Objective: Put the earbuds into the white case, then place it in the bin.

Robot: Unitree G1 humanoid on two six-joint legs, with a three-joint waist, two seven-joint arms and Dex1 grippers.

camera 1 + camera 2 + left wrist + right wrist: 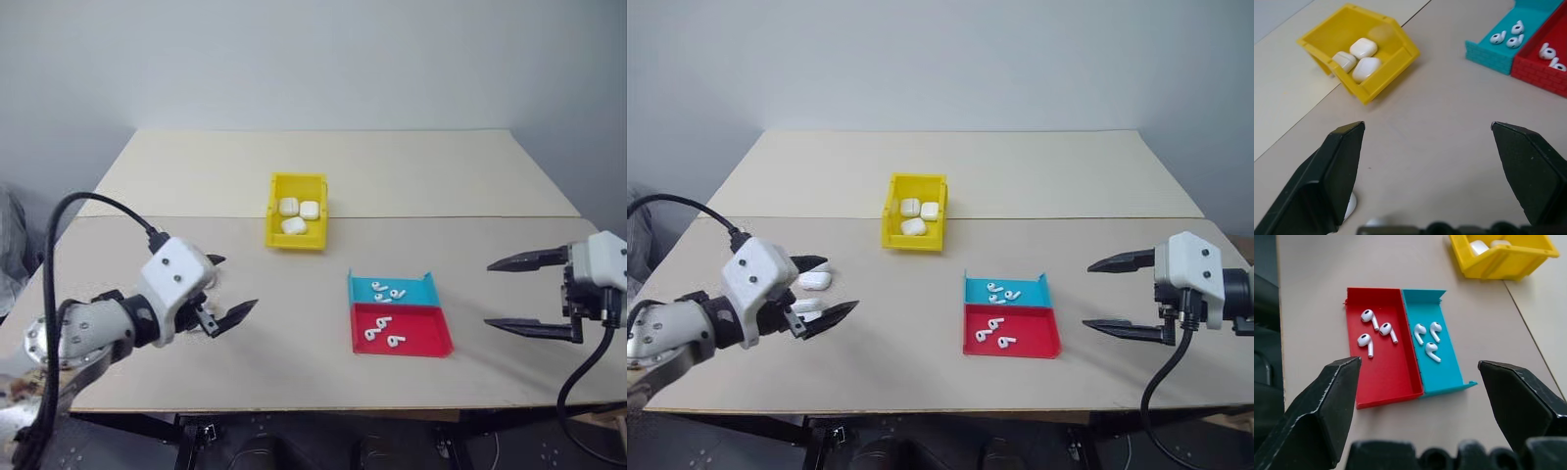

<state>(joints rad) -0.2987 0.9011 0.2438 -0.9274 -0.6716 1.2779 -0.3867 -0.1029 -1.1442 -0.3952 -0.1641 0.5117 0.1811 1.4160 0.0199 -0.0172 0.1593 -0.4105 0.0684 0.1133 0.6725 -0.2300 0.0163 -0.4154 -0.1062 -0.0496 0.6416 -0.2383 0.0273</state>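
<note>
Nearest you, the left gripper (813, 289) hangs above the table (294, 362) with its jaws spread wide and nothing between them. Two cases (813, 280) lie on the table just under and behind its fingers, apparently closed, each with its long axis roughly across the table. Your right gripper (517, 294) is likewise spread and empty, over the table's right side and pointing in toward the trays.

The hands are on either side of the work, each facing its own stock: left by the loose cases, right by the earbuds.

Next out, the red tray (1382, 377) and the blue tray (1442, 369) sit wall to wall right of centre, red nearer you. Each holds three earbuds (1371, 318). They lie on their sides, stems pointing roughly the same way. The colours probably sort the buds by ear, though the frames cannot confirm it.

Farthest, the bin (279, 186) stands near the table's centre seam, its long axis running away from you. Three cases lie in it, flat and close together. By that count, one of the two near cases is your next target; neither has been picked up yet.
</note>
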